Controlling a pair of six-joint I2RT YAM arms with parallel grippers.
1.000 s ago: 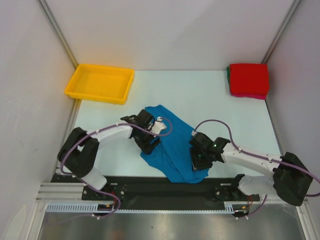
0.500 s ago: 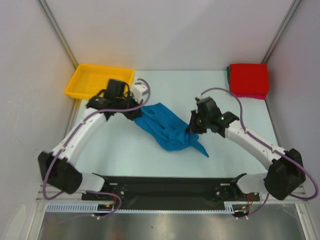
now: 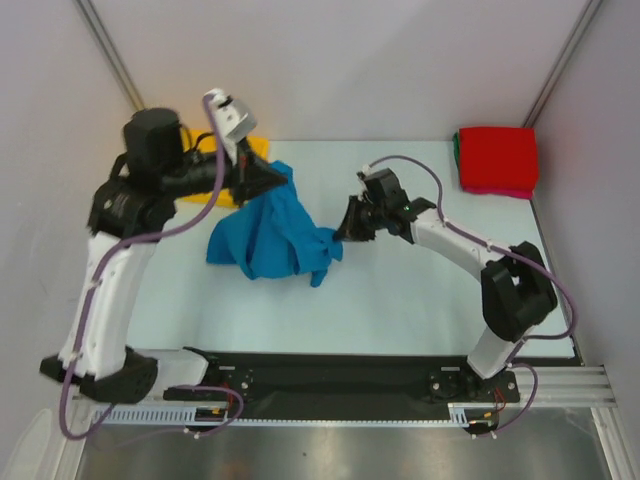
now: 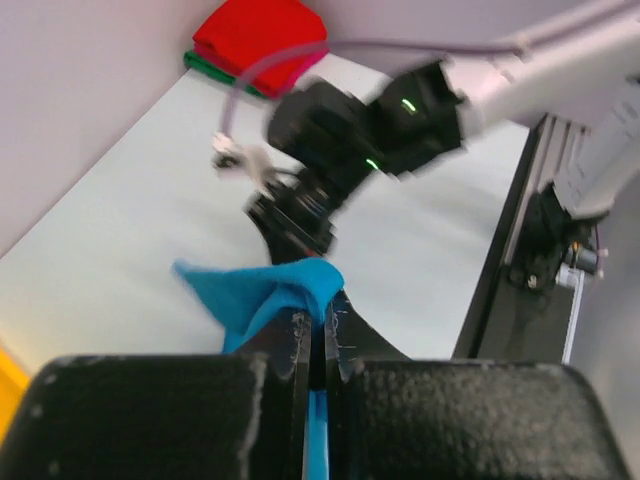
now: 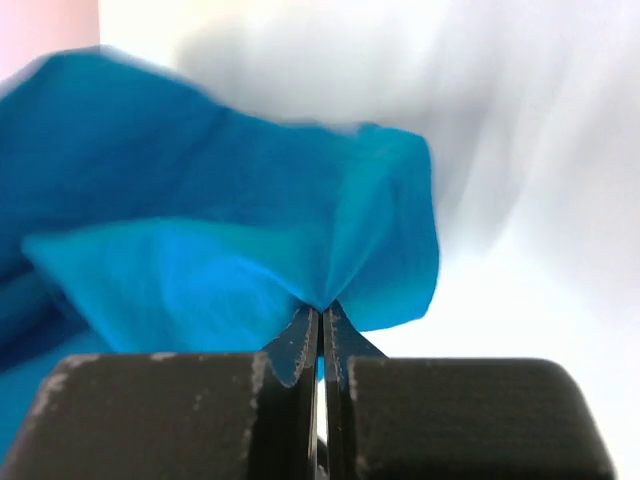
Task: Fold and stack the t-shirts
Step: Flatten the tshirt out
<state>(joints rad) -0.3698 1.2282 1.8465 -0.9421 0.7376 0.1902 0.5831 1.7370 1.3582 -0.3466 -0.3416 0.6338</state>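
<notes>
A bright blue t-shirt [image 3: 268, 232] hangs bunched in the air between my two arms, over the left half of the table. My left gripper [image 3: 281, 177] is raised high and shut on its upper edge; blue cloth [image 4: 285, 288] pokes out between the closed jaws. My right gripper [image 3: 343, 236] is shut on the shirt's right end, with cloth [image 5: 230, 240] fanning out from its tips. A folded red t-shirt [image 3: 497, 156] tops a stack at the far right corner, with green [image 3: 457, 150] and pink [image 3: 500, 190] edges showing under it.
A yellow tray [image 3: 252, 152] sits at the far left, mostly hidden behind my left arm. White walls close in the pale table [image 3: 420, 300] on three sides. The black rail [image 3: 330, 375] with the arm bases runs along the near edge.
Both grippers closed on the blue shirt and lifted it off the table. The left arm rose high toward the far left; the right arm stretched forward and leftward with it.
</notes>
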